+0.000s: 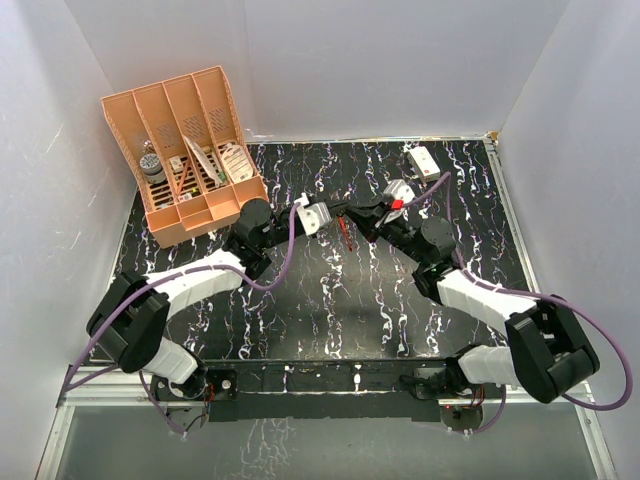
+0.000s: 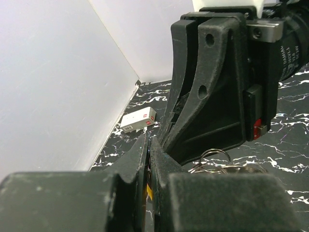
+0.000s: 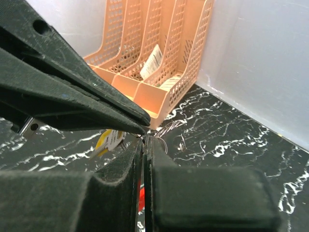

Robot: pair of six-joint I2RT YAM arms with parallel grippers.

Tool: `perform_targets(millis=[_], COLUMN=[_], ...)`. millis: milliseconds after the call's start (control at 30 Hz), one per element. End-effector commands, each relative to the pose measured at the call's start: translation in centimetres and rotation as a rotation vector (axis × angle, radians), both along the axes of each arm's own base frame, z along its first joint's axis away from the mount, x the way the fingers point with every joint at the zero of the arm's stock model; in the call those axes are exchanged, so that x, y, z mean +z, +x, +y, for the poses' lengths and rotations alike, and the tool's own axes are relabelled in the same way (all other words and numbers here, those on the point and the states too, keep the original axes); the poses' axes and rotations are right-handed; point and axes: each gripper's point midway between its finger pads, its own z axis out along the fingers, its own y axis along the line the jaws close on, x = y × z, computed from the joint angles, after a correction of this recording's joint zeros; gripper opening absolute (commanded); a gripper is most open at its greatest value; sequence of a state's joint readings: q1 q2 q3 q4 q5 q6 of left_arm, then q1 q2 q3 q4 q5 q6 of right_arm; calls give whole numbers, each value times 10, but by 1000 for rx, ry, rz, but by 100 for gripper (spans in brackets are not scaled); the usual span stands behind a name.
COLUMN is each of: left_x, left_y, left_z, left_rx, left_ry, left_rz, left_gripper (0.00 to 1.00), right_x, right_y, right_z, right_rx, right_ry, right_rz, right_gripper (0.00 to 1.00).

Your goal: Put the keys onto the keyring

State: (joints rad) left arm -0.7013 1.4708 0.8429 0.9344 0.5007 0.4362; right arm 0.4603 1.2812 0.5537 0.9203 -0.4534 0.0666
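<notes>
L gripper (image 2: 148, 147) pinched shut on yellow piece (image 2: 149, 191). My R gripper (image 3: 144, 143) clamps red keyring (image 3: 140, 199). Tips meet; keys (image 2: 239, 169) just beside.

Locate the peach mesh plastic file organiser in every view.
Top external: peach mesh plastic file organiser at far left corner.
Left wrist: not in it.
Right wrist: organiser top centre.
Shared landmark: black white-veined marble tabletop, in all three.

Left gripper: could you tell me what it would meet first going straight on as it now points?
Most likely the right gripper, which sits almost tip to tip right ahead of it, though depth is hard to judge.
</notes>
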Motion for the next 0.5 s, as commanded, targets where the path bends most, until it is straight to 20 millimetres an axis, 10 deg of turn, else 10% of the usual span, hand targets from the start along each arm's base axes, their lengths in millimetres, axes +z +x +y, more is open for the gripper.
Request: perform_targets(millis=[0, 467], left_x=[37, 37], left_y=[10, 13], left_z=[5, -3], left_rx=[-2, -69], left_ry=[-63, -72], left_rz=[-81, -70], left_gripper=[0, 0], right_x=[16, 6], right_y=[-4, -4], right_z=[1, 6], right_rx=[-19, -69], right_ry=[-101, -343], right_rz=[-126, -211], right_gripper=[0, 0])
